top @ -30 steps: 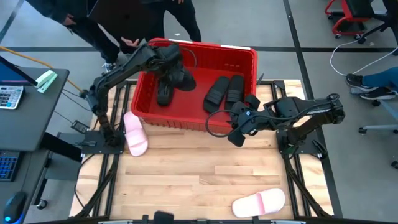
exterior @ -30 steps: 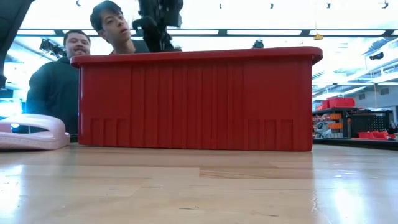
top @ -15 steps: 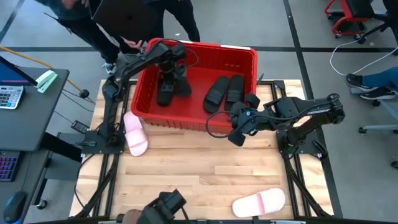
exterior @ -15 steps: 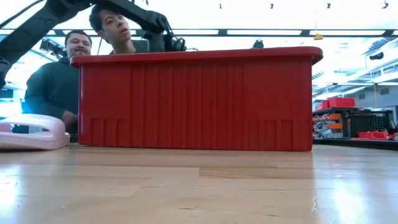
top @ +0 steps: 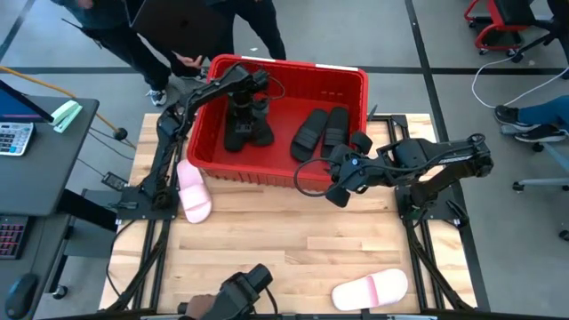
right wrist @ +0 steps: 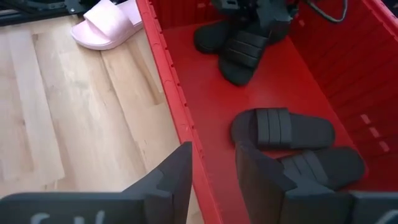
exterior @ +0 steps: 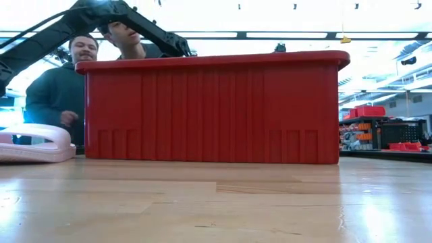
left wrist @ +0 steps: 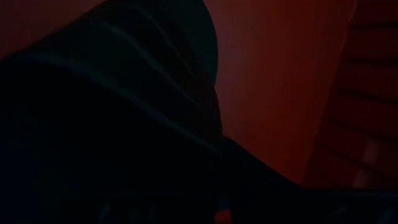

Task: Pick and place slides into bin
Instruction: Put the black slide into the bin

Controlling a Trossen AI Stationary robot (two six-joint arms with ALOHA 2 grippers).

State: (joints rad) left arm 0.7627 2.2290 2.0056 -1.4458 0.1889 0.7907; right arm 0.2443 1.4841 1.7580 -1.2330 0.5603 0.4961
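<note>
The red bin (top: 356, 80) stands at the table's far middle. Two black slides (top: 322, 129) lie side by side on its floor at the right. My left gripper (top: 247, 105) reaches down into the bin's left half, shut on a third black slide (right wrist: 245, 50). A fourth black slide (right wrist: 208, 40) lies beside that one. My right gripper (right wrist: 214, 177) hovers open above the bin's near wall, touching nothing. One pink slide (top: 193, 191) lies on the table at the bin's near left corner. Another pink slide (top: 372, 289) lies near the front right. My left gripper comes at the black slide from above, pointing steeply down, and has it by its far end (right wrist: 249, 28). The gripper's own body hides the fingers, so the kind of hold does not show. The slide slopes down from the gripper toward the bin floor (right wrist: 205, 93), beside the other black slide.
Two people stand behind the bin (exterior: 67, 81) in the low view. At the table's near edge a hand holds a dark object (top: 240, 298). A desk with a calculator (top: 13, 138) stands left of the table. Bare wood lies between the bin and the front edge.
My left gripper has sunk into the bin with the black slide and tipped to point more steeply down. In the low view it has dropped behind the red wall. A hand with a dark object has come in at the near edge.
</note>
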